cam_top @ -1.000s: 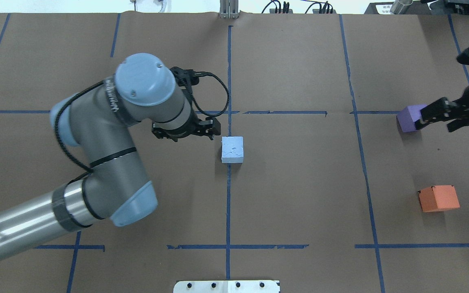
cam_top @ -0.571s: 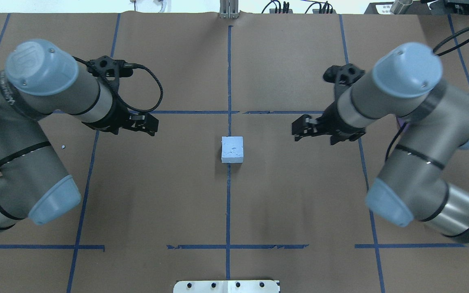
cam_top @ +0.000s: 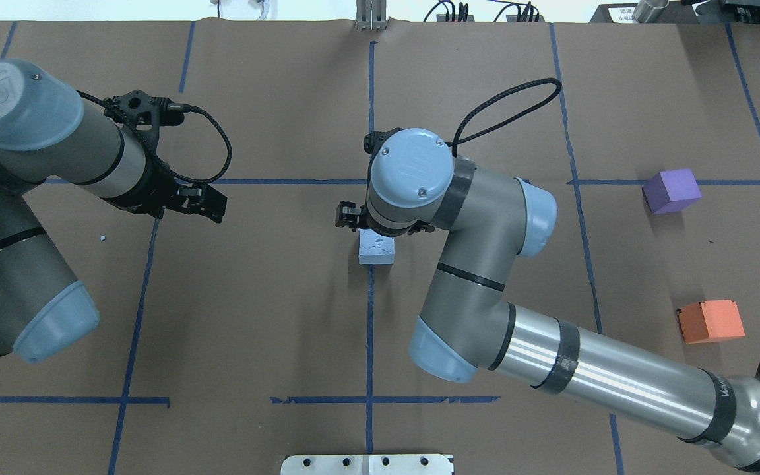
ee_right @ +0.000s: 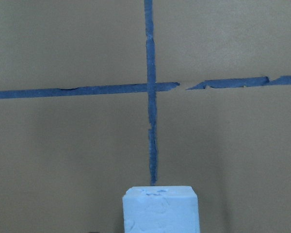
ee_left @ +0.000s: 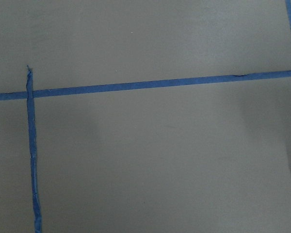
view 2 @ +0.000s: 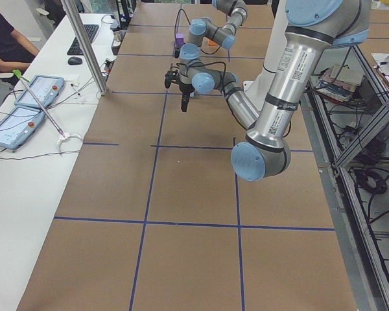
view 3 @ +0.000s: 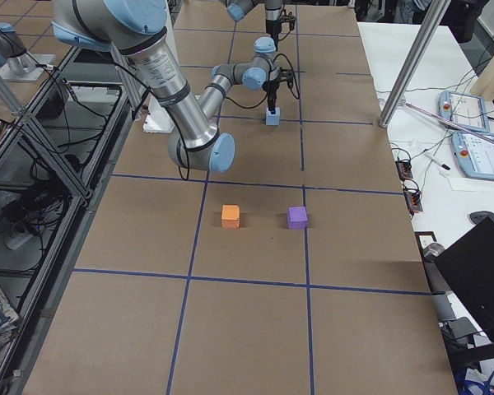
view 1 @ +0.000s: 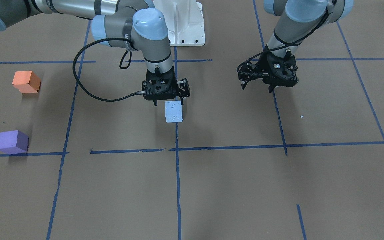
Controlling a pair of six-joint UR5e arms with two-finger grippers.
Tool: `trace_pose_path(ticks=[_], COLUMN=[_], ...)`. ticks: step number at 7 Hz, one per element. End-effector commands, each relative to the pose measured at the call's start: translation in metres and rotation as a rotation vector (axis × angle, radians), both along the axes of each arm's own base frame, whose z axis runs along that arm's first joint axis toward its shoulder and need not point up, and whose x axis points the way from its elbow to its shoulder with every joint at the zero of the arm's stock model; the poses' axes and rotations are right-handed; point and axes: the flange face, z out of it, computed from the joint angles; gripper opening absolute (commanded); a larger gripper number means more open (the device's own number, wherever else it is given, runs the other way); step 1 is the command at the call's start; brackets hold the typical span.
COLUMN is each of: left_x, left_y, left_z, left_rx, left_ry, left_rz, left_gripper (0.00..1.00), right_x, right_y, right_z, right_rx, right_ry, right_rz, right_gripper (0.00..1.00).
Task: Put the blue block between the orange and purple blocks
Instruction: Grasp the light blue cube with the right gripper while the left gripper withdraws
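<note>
The light blue block [view 1: 173, 111] sits on the brown table at the middle tape cross, and shows in the overhead view [cam_top: 376, 251] and at the bottom of the right wrist view [ee_right: 160, 211]. My right gripper [view 1: 168, 100] hangs right over it, open, fingers still above its top, not closed on it. My left gripper [view 1: 257, 87] is open and empty, well off to the side, and shows in the overhead view [cam_top: 210, 205]. The orange block [cam_top: 710, 321] and purple block [cam_top: 670, 190] stand apart at the table's far right end.
Blue tape lines [cam_top: 371, 316] divide the brown paper into squares. A white mount plate [view 1: 182, 23] sits at the robot's base. Bare paper lies between the orange block [view 1: 26, 81] and the purple block [view 1: 12, 141]. A side desk holds tablets [view 2: 32, 91].
My right arm has swung in from the right and now hangs over the blue block. My left arm has drawn back a little to the left. The blocks have not moved.
</note>
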Motion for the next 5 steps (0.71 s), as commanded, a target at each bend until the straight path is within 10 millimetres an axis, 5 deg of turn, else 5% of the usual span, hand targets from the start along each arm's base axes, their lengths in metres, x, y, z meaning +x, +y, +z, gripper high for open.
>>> trace_pose_path(ticks=[1, 4, 5], left_x=[0.000, -0.002, -0.008], left_y=[0.001, 0.002, 0.007], left_z=[0.000, -0.003, 0.005], left_rx=[-0.006, -0.001, -0.007], left_ry=[0.001, 0.005, -0.002], left_rz=[-0.003, -0.006, -0.006], left_gripper=[1.00, 1.00, 1.00], right_x=[-0.022, -0.049, -0.051], right_y=[-0.007, -0.006, -0.007], right_z=[0.011, 0.028, 0.030], right_rx=[0.009, -0.015, 0.000], right_ry=[0.050, 0.096, 0.064], right_rz=[-0.025, -0.043, -0.043], right_gripper=[0.99, 0.96, 0.49])
